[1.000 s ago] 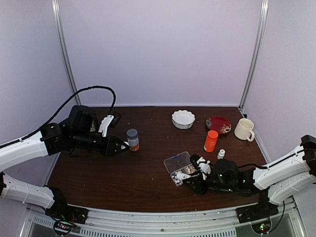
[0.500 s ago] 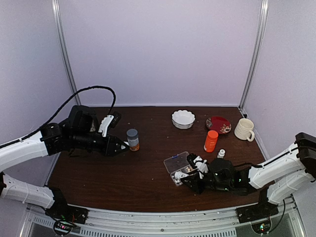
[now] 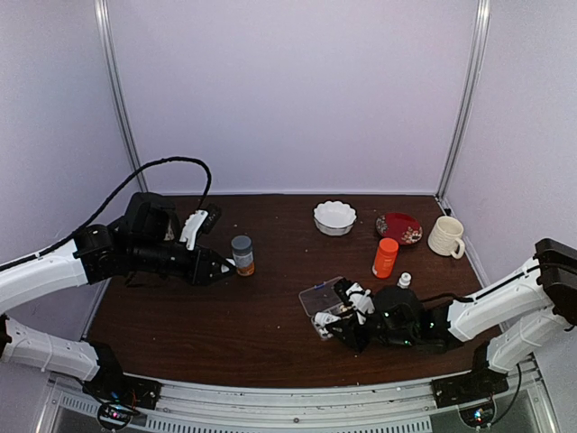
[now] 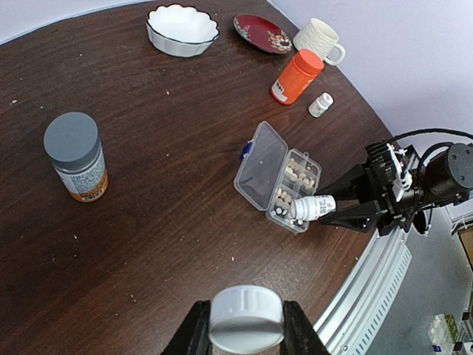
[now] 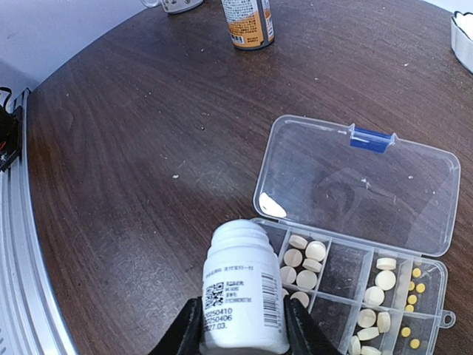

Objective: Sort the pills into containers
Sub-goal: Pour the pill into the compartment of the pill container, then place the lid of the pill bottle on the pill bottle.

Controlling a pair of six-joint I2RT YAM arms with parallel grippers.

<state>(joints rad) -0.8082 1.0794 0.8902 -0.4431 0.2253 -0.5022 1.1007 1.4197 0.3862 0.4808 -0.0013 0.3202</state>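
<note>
pill box (image 5: 369,192): clear plastic; on the table (image 4: 162,207) by the right arm; lid laid open flat, blue latch (image 5: 372,138) on the lid's far edge
pills (image 5: 304,265): pale round tablets lying in several cells (image 5: 341,274) of the box; tiny yellow ones (image 5: 414,292) in the cells at the far end from the bottle
right gripper (image 5: 242,329): closed around a small white labelled bottle (image 5: 240,292); bottle tipped, its open neck at the box's end cell
left gripper (image 4: 246,327): narrow, clamped on a white screw cap (image 4: 246,314); held above the table, well apart from the box
around: grey-capped bottle (image 4: 75,155) near the left arm; orange bottle (image 4: 295,75), second small white bottle (image 4: 320,104), scalloped white bowl (image 4: 182,28), red plate (image 4: 262,33) and cream mug (image 4: 319,41) towards the far side
</note>
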